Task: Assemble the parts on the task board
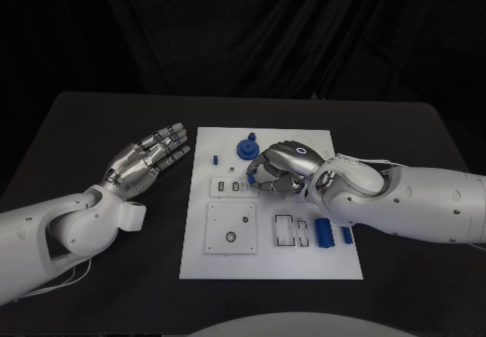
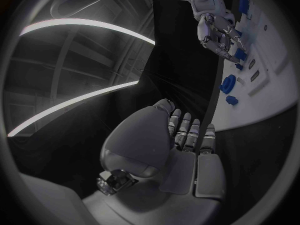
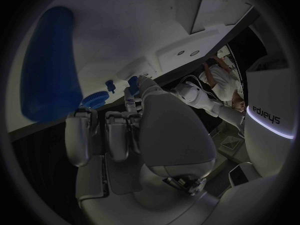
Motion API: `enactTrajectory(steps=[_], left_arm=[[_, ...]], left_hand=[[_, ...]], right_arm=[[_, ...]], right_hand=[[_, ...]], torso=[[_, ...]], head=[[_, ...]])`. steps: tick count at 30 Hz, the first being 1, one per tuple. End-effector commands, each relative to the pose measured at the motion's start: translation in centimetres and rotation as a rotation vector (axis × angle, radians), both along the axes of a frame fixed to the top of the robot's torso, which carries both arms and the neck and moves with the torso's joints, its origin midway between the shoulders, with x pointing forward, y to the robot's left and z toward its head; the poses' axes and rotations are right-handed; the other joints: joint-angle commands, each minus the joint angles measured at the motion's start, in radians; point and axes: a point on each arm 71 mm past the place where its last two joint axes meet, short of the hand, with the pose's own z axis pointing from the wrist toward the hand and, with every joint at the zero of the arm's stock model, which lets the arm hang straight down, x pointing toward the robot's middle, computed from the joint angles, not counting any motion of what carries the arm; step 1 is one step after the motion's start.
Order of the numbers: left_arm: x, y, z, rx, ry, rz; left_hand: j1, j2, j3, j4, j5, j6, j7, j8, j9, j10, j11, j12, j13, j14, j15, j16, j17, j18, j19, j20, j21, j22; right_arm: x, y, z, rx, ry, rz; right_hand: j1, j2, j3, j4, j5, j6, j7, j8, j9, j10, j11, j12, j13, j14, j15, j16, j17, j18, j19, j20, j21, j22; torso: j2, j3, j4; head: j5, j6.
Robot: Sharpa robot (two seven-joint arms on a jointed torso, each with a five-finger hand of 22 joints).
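Note:
The white task board (image 1: 304, 263) lies mid-table. My right hand (image 1: 275, 168) hovers low over its upper middle with its fingers curled down. In the left wrist view a small blue part (image 2: 239, 51) shows between the fingers of that hand (image 2: 219, 32), and it seems gripped. A blue gear (image 1: 248, 148) stands just beyond the fingertips, and it also shows in the right wrist view (image 3: 95, 99). A small blue peg (image 1: 215, 159) stands near the board's left edge. Two blue cylinders (image 1: 325, 233) lie by my right forearm. My left hand (image 1: 152, 158) hovers open above the table, left of the board.
White recessed blocks sit on the board: a slotted one (image 1: 231, 187), a square plate with a hole (image 1: 232, 227) and a slotted frame (image 1: 291, 229). Bare black table surrounds the board.

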Motion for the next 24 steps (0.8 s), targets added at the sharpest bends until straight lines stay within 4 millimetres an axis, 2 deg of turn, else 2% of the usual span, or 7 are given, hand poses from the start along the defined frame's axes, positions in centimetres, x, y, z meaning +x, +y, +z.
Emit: enactTrajectory(steps=[1,8,13,19,22,24], left_arm=[[-0.05,-0.20,0.06,-0.016,-0.003,-0.013],[-0.02,-0.17,0.02,-0.014,-0.002,-0.013],[0.00,-0.13,0.00,-0.014,-0.001,-0.013],[0.01,-0.09,-0.03,-0.013,0.000,-0.013],[0.02,-0.07,-0.04,-0.013,0.000,-0.013],[0.03,-0.07,-0.04,-0.013,0.000,-0.013]], left_hand=[[-0.008,0.001,0.004,0.000,-0.001,-0.004,-0.001,-0.007,0.000,-0.004,-0.001,-0.004,-0.001,-0.002,0.007,0.004,0.001,-0.002,0.002,0.008,-0.003,0.000],[-0.008,0.001,0.004,0.000,-0.001,-0.004,-0.001,-0.007,0.000,-0.004,-0.001,-0.004,-0.001,-0.002,0.007,0.004,0.001,-0.002,0.002,0.008,-0.003,0.000],[-0.008,0.001,0.004,0.000,-0.001,-0.004,-0.001,-0.007,0.000,-0.004,-0.001,-0.004,-0.001,-0.002,0.007,0.004,0.001,-0.002,0.002,0.008,-0.003,0.000],[-0.008,0.001,0.004,0.000,-0.001,-0.004,-0.001,-0.007,0.000,-0.004,-0.001,-0.004,-0.001,-0.002,0.007,0.004,0.001,-0.002,0.002,0.008,-0.003,0.000],[-0.008,0.001,0.004,0.000,-0.001,-0.004,-0.001,-0.007,0.000,-0.004,-0.001,-0.004,-0.001,-0.002,0.007,0.004,0.001,-0.002,0.002,0.008,-0.003,0.000],[-0.008,0.001,0.004,0.000,-0.001,-0.004,-0.001,-0.007,0.000,-0.004,-0.001,-0.004,-0.001,-0.002,0.007,0.004,0.001,-0.002,0.002,0.008,-0.003,0.000]], right_arm=[[0.04,-0.05,-0.29,-0.026,0.004,-0.016],[0.07,-0.04,-0.48,-0.045,0.007,-0.019],[0.09,-0.03,-0.59,-0.052,0.012,-0.020],[0.11,0.00,-0.68,-0.058,0.016,-0.018],[0.11,0.00,-0.73,-0.061,0.019,-0.018],[0.12,-0.01,-0.77,-0.064,0.021,-0.018]], right_hand=[[-0.003,0.005,-0.002,-0.005,0.001,0.005,0.001,0.015,0.038,0.107,0.006,0.003,0.263,0.107,0.007,0.003,0.263,-0.010,0.035,0.004,-0.005,0.224],[-0.007,0.003,-0.003,-0.006,-0.003,-0.001,0.003,0.012,0.039,0.107,0.007,0.003,0.263,0.107,0.008,0.003,0.263,-0.009,0.033,0.006,-0.009,0.223],[-0.015,0.001,-0.007,-0.006,-0.022,-0.020,0.006,0.004,0.038,0.107,0.009,0.003,0.263,0.107,0.011,0.003,0.263,-0.008,0.030,0.009,-0.013,0.221],[-0.031,-0.004,-0.016,-0.007,-0.095,-0.049,0.010,-0.010,0.038,0.107,0.013,0.003,0.263,0.107,0.014,0.003,0.263,-0.007,0.026,0.013,-0.019,0.220],[-0.035,-0.006,-0.019,-0.006,-0.112,-0.057,0.011,-0.014,0.036,0.107,0.014,0.003,0.263,0.107,0.015,0.003,0.263,-0.007,0.026,0.014,-0.019,0.220],[-0.044,-0.007,-0.026,-0.003,-0.150,-0.064,0.012,-0.018,0.035,0.107,0.015,0.003,0.263,0.107,0.016,0.003,0.263,-0.007,0.026,0.015,-0.019,0.220]], torso=[[-0.001,-0.0002,0.0003],[-0.001,0.0000,0.0016],[0.000,-0.0003,0.0013],[0.000,0.0000,0.0011],[0.000,0.0001,0.0008],[0.000,0.0004,0.0008]], head=[[0.000,-0.001],[-0.002,-0.002],[-0.003,-0.002],[-0.004,-0.004],[-0.004,-0.004],[-0.004,-0.004]])
